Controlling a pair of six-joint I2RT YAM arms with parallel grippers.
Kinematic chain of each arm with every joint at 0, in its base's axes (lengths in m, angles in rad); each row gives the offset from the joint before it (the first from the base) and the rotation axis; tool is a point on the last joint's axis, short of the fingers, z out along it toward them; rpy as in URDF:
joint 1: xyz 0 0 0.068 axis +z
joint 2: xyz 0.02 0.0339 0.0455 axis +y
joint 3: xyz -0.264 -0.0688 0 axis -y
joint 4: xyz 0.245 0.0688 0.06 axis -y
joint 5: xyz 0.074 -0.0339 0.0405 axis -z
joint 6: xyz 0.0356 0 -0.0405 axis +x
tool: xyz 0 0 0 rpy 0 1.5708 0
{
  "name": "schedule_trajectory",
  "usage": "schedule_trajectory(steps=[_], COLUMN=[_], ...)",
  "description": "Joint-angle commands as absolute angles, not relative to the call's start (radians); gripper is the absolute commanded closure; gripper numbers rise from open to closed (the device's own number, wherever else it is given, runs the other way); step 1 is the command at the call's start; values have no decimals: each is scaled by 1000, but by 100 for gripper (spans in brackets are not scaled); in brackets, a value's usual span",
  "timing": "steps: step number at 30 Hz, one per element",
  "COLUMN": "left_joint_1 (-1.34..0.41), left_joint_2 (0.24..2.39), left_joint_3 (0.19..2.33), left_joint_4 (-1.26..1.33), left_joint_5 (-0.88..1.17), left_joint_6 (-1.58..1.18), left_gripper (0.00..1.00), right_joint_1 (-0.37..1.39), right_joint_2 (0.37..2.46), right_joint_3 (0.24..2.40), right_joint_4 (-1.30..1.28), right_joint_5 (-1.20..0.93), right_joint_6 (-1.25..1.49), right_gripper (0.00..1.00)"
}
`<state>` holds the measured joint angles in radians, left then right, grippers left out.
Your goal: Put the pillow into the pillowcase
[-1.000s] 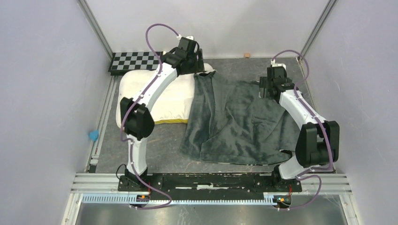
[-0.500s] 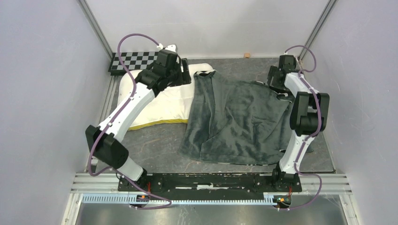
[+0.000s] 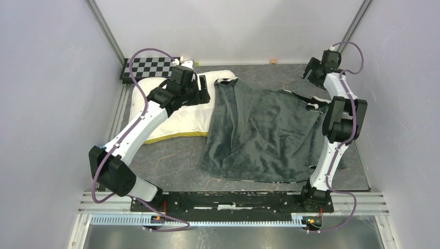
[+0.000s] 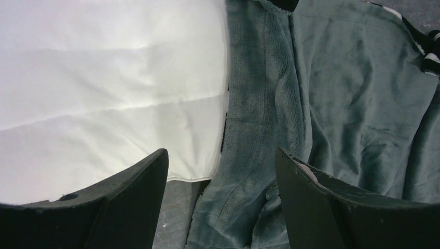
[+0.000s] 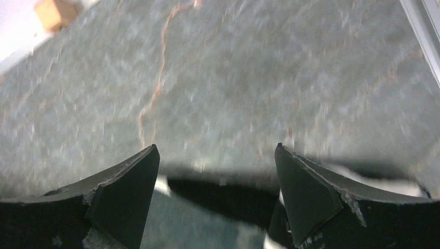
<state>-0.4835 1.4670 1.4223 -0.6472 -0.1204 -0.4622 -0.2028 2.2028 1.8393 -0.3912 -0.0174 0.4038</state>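
the pillow [image 4: 104,78] is smooth cream-white woven cloth with stitched quilting lines and a faint sheen under the light. the pillowcase [image 4: 337,104] shows its grey-green face, a short plush pile, soft and matt, brushed into streaks (a sliver of striped fabric shows at its edge). the table [image 5: 233,78] is matt, mottled grey and stone-like, with thin orange veins. the left gripper [image 4: 220,155] and right gripper [image 5: 216,148] have matt black plastic fingers, rough and chipped along the edges. the left arm [image 3: 140,124] has a smooth white plastic shell. the rail [image 3: 104,199] is dull silver metal.
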Motion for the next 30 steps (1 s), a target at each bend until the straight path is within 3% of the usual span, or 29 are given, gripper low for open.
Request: schedule_trajectory(steps=[1,5,8,17,23,25,30], left_joint_1=[-480,-482,-483,-483,-483,-483,-483], left_joint_2=[1413,1390,1376,1357,1356,1355,1355], left_joint_3=[1396,1362,1338,1302,1285,1280,1278], left_joint_4=[-585,-560,-542,-520,-509,-508,-509], left_joint_5=[-82,-55,-29,18,32,31,21], left_joint_6=[-478,-496,-505,-504,-503,-500,-493], left_gripper=[19,19,19,19,19,19,19], right_joint_1=[-131,-127,-123,-115,-114,-115,-115], right_joint_2=[1916,1716,1647,1740,1807,1835,1895], right_joint_3=[1616,1296,1173,1175,1233,1277,1396], right_joint_4=[-407,-327,-289,-292,-263,-276,-304], right_joint_5=[155,227,233,319,331,343,365], right_joint_6=[367,368,376,340,335,331,324], right_gripper=[11,14,17,18,26,32,69])
